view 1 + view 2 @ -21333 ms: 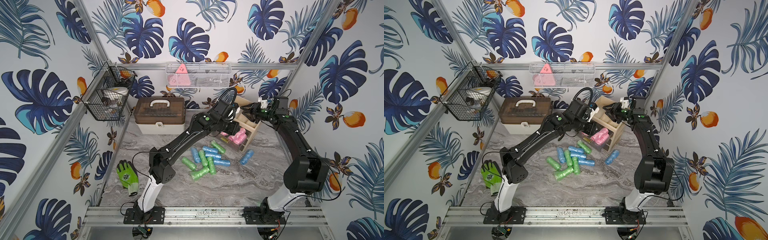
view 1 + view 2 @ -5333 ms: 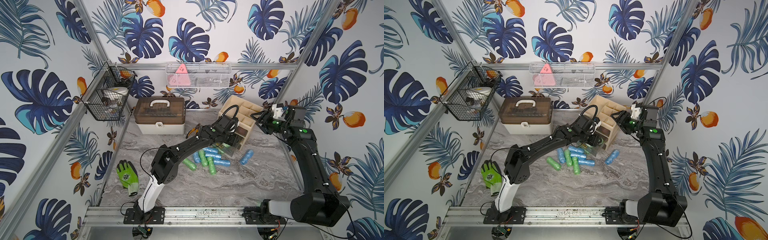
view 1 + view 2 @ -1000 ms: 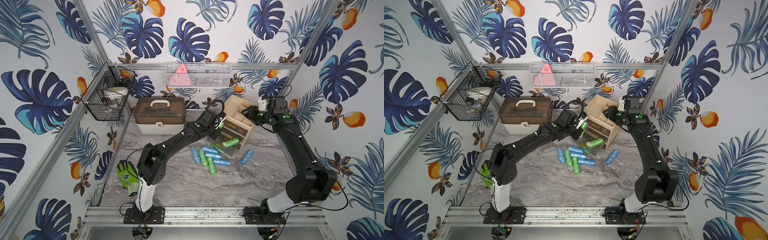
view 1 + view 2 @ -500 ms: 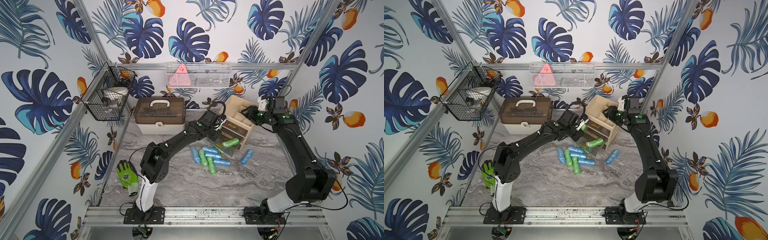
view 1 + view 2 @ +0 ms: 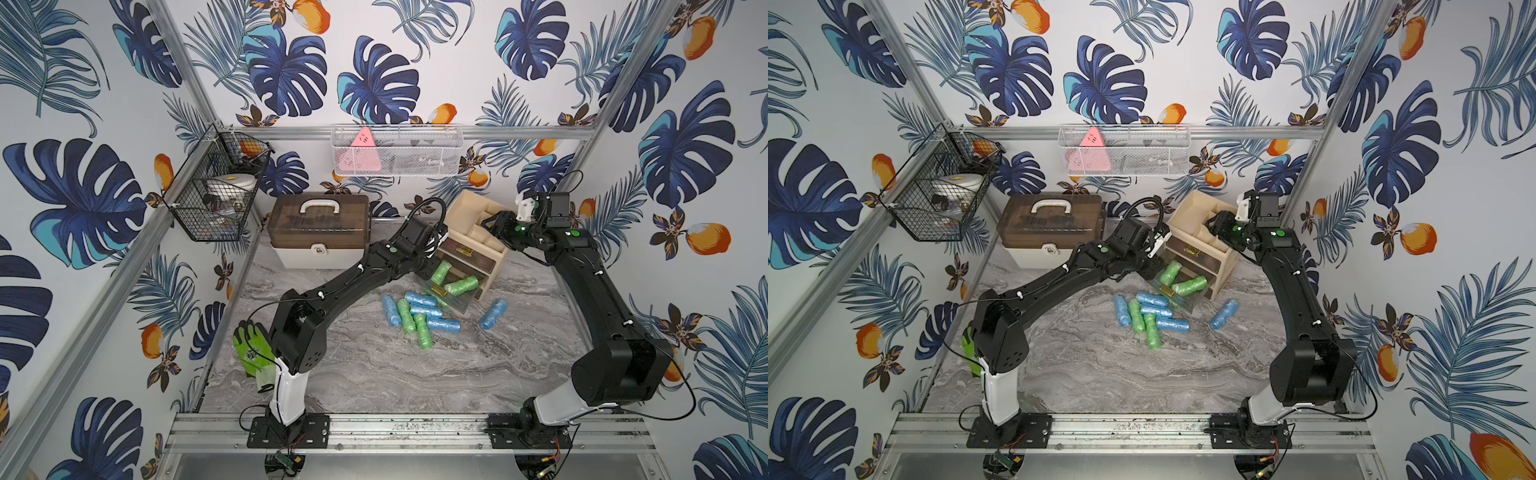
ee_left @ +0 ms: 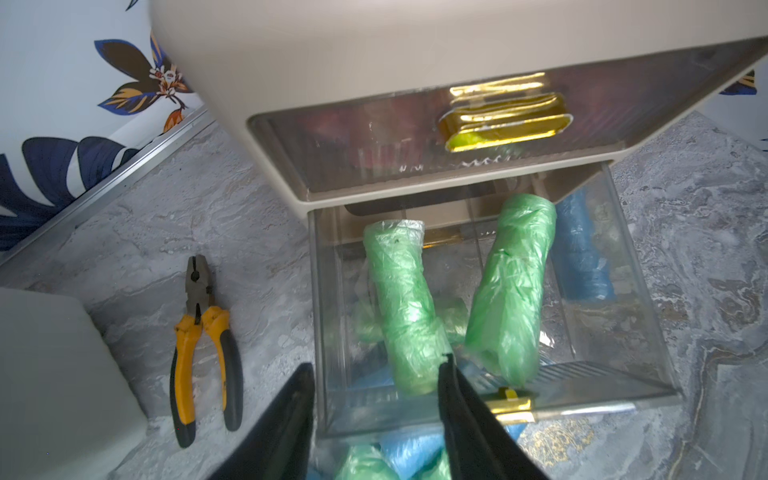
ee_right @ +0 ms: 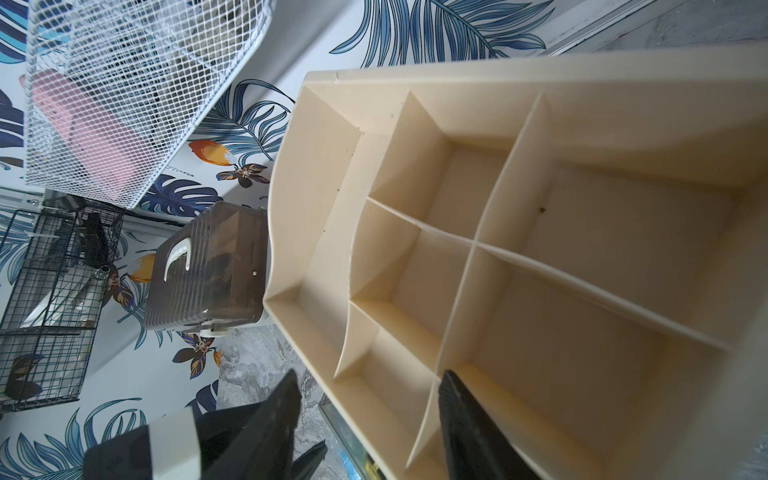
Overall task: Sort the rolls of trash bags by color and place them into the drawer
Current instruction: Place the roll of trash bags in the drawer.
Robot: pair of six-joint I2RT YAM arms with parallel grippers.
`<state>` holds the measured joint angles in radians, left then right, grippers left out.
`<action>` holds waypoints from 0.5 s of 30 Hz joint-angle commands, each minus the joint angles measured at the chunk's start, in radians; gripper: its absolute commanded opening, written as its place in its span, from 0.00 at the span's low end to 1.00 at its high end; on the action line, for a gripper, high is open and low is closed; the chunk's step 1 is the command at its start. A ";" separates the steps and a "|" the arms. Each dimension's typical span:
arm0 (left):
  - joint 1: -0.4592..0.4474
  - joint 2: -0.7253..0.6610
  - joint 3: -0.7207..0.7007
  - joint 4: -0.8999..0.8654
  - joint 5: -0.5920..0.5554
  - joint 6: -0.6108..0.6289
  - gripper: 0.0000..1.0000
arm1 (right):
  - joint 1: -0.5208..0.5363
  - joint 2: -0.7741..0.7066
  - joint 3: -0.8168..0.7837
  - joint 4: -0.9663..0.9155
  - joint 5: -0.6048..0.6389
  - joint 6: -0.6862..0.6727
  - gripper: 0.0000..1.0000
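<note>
On the marble tabletop [image 5: 374, 374], in both top views: a clear drawer [image 5: 453, 301] pulled out of the beige organiser [image 5: 473, 243], with two green rolls [image 5: 439, 272] inside. The loose rolls [image 5: 1148, 316], blue and green, are heaped at the drawer's 7 o'clock, with a blue stray [image 5: 1224, 313] at the heap's 3 o'clock.

Left wrist view: the left gripper [image 6: 376, 365] has its jaws parted and empty above the drawer's front.

Right wrist view: the right gripper [image 7: 370, 376] is parted and empty, astride the organiser's top rim.

Handling, judged: the rolls look light and soft, wrapped in crinkly, slick film. Pinch across mid-length, gently.
</note>
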<state>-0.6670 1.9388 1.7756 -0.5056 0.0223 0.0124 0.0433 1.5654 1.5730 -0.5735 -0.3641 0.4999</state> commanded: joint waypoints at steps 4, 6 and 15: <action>0.006 -0.122 -0.162 0.054 -0.006 -0.220 0.52 | -0.002 0.000 0.002 -0.017 0.025 -0.011 0.60; 0.007 -0.168 -0.243 0.078 -0.003 -0.289 0.52 | -0.002 -0.001 -0.002 -0.016 0.027 -0.012 0.60; 0.008 -0.313 -0.564 0.182 0.049 -0.551 0.49 | -0.002 -0.014 -0.019 -0.011 0.024 -0.008 0.60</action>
<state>-0.6605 1.6428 1.2579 -0.3870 0.0399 -0.4107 0.0433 1.5558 1.5620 -0.5697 -0.3679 0.4995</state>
